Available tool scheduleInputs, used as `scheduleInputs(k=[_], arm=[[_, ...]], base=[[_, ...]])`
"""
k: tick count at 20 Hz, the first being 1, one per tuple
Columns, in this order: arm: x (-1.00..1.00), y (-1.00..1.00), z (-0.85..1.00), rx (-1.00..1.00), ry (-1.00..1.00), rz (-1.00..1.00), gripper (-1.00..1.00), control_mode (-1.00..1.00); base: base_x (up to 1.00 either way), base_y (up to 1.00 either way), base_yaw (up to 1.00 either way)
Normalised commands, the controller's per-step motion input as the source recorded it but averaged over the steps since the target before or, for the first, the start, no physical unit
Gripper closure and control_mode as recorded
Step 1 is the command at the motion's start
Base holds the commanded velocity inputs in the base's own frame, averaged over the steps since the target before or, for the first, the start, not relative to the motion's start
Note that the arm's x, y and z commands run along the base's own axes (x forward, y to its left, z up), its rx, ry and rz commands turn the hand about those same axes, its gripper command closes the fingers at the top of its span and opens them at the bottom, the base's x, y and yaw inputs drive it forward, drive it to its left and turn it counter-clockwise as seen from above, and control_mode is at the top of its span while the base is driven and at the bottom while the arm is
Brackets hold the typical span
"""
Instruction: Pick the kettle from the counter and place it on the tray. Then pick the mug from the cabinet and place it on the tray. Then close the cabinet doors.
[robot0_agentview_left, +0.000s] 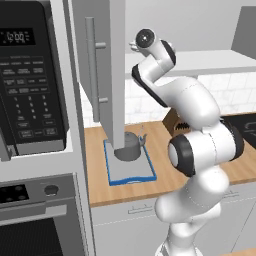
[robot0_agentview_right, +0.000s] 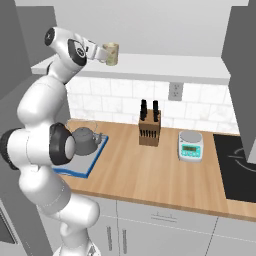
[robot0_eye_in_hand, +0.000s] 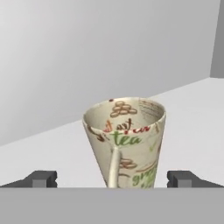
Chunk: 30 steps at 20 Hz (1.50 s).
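Note:
The beige mug (robot0_eye_in_hand: 127, 140) with tea lettering stands upright on the white shelf (robot0_agentview_right: 165, 65) of the cabinet, its handle turned towards the hand camera. My gripper (robot0_eye_in_hand: 113, 179) is open, one fingertip (robot0_eye_in_hand: 41, 178) on each side of the mug and apart from it. In the right base view the gripper (robot0_agentview_right: 102, 52) is level with the mug (robot0_agentview_right: 111, 54). The dark grey kettle (robot0_agentview_right: 85, 140) sits on the blue-rimmed tray (robot0_agentview_right: 82, 167) on the counter (robot0_agentview_right: 145, 170). One of the cabinet doors (robot0_agentview_left: 102, 75) stands open in front of the kettle (robot0_agentview_left: 129, 146) and the tray (robot0_agentview_left: 131, 172).
A knife block (robot0_agentview_right: 150, 125) and a small kitchen scale (robot0_agentview_right: 191, 145) stand on the counter right of the tray, with a black cooktop (robot0_agentview_right: 240, 165) beyond. The other open door (robot0_agentview_right: 242, 75) hangs at the right. A black microwave (robot0_agentview_left: 30, 80) and an oven sit to the left.

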Motion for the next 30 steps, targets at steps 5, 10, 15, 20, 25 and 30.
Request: scheduleInputs(k=[5, 10, 15, 20, 25, 30], arm=[[0.26, -0.12, -0.09, 0.07, 0.00, 0.00, -1.00, -1.00], [0.07, -0.17, -0.03, 0.04, 0.00, 0.00, 1.00, -1.00], [0.00, -0.16, 0.00, 0.05, -0.02, 0.00, 1.00, -1.00], [0.00, -0.05, -0.01, 0.03, -0.01, 0.00, 1.00, -1.00], [0.00, 0.00, -0.01, 0.00, 0.00, 0.00, 1.00, -1.00], [-0.07, 0.00, -0.05, 0.00, -0.02, 0.00, 1.00, -1.00]], base=[[0.00, 0.00, 0.00], [0.00, 0.00, 0.00], [0.00, 0.00, 0.00], [0.00, 0.00, 0.00], [0.00, 0.00, 0.00], [0.00, 0.00, 0.00]])
